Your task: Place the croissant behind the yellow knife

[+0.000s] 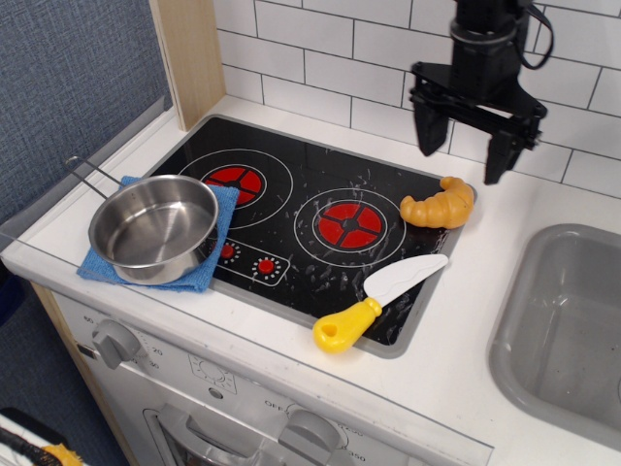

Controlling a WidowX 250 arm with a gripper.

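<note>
My one camera sits in front of and above the stovetop, near, looking down and back toward the tiled wall, with the sink at its right.

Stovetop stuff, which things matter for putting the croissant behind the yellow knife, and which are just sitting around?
Job: croissant, yellow knife, open gripper above them.
Lying about: steel pan, blue cloth, sink.
</note>
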